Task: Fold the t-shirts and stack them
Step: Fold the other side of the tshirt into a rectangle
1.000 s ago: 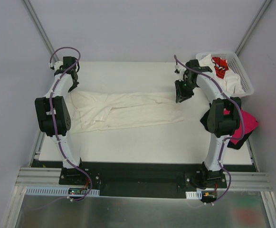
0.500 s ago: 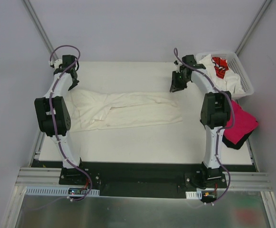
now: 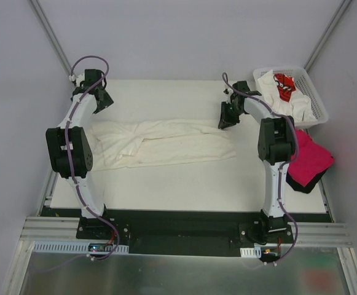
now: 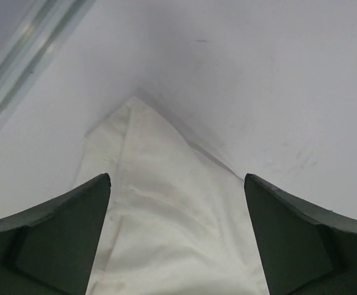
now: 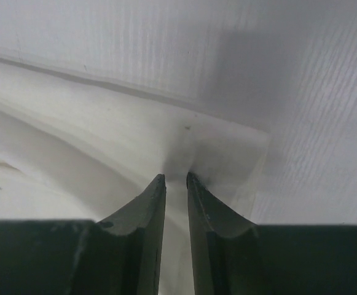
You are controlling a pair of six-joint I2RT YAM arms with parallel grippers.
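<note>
Right wrist view: right claw (image 5: 176,178) is down at the cream t-shirt (image 5: 74,141), nearly closed; left claw (image 4: 177,179) gapes wide, empty.

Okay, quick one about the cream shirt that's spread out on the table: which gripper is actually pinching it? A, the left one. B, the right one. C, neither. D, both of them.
C: in the right wrist view the right gripper has its fingers nearly together, with the cream shirt flat under the tips, while the left gripper is wide open above a corner of it.
</note>
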